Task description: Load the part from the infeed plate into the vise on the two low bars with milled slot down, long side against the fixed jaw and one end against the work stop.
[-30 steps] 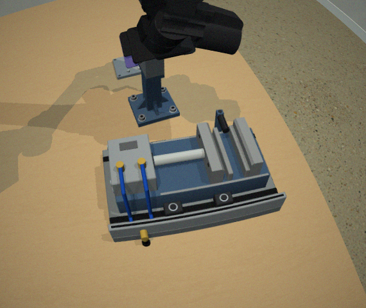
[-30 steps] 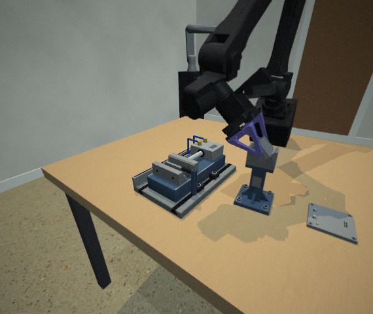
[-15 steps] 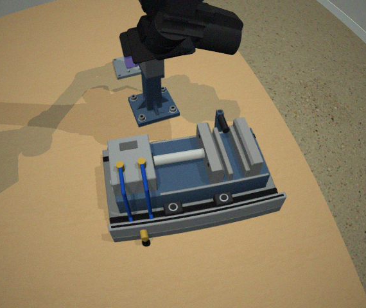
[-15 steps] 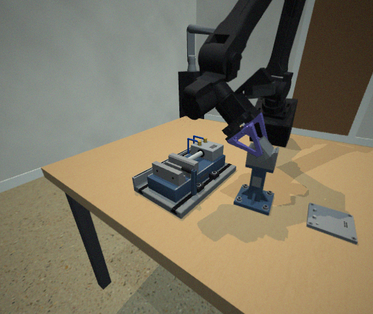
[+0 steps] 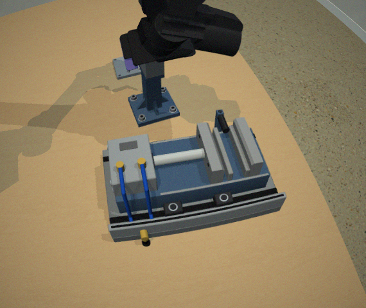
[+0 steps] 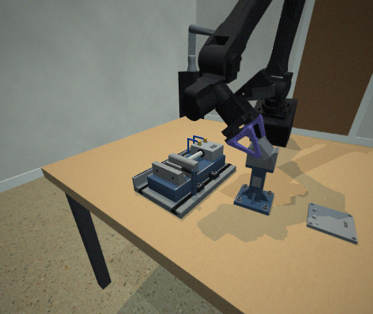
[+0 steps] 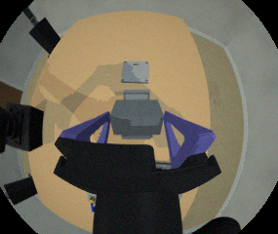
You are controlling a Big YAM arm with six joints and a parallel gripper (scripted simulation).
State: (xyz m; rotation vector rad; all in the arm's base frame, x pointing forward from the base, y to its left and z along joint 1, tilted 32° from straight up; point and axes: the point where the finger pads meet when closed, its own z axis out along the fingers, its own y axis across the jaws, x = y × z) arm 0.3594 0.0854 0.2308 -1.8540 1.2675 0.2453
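The part [image 6: 265, 143], a grey block, lies tilted in the V-block [image 6: 262, 163] on its blue post. In the wrist view the part [image 7: 137, 119] sits between my purple fingers, which stand apart on either side of it. My gripper [image 6: 251, 146] is open over the V-block and grips nothing. I cannot tell which way the slot faces. The infeed plate [image 6: 332, 223] lies bare. The vise [image 5: 189, 172] stands open, with the fixed jaw [image 5: 248, 145], the moving jaw [image 5: 209, 152] and the black work stop [image 5: 223, 124]. The arm hides the part in the top view.
The air cylinder [image 5: 130, 163] with its white rod [image 5: 178, 156] and blue hoses [image 5: 137, 192] sits at the vise's left end. The V-block's base plate [image 5: 153, 107] is bolted down behind the vise. The arm's base [image 6: 276, 114] stands at the table's back.
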